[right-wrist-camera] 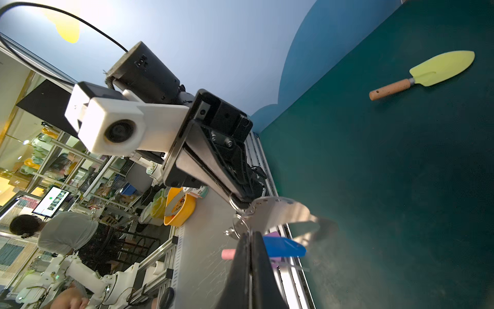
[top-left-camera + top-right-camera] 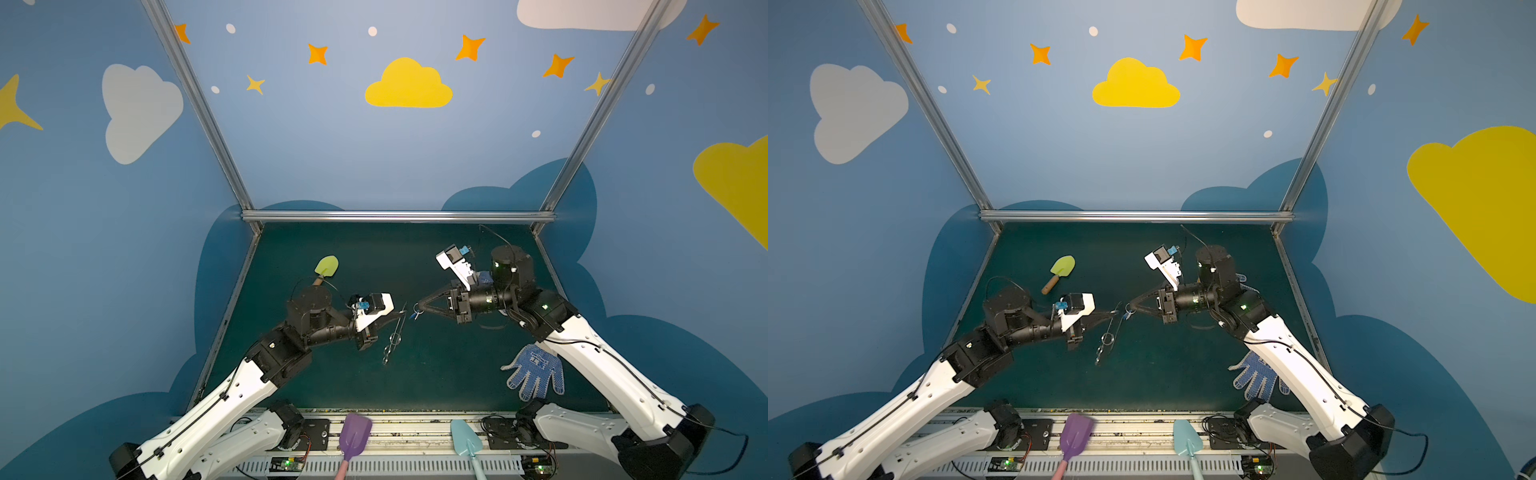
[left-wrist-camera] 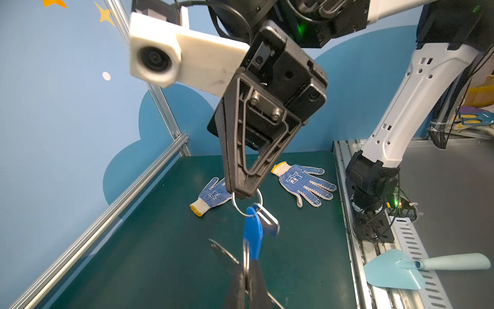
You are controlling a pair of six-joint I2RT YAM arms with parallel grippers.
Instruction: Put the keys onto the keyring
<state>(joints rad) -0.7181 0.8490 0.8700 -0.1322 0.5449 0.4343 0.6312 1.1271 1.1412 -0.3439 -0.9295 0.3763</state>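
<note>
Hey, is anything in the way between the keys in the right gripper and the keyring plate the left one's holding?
Nothing visible. The keys hang from the shut fingers of the right gripper, right next to the keyring held by the left gripper. The gloves lie on the table, away from both.

Light-blue painted wall panels (image 2: 316, 158) enclosing cell on three sides, carrying yellow cloud shape (image 2: 408, 85), white cloud shape (image 2: 139, 110), orange four-point stars (image 2: 318, 54). Silver aluminium rails (image 2: 397, 216) running along corners and back edge. Dark green matte tabletop (image 2: 449, 374) lying below, catching soft glare. Beyond open side, in right wrist view, cluttered metal shelving (image 1: 40, 149) standing in warm light, flat monitor screen (image 1: 52, 200) glowing.
</note>
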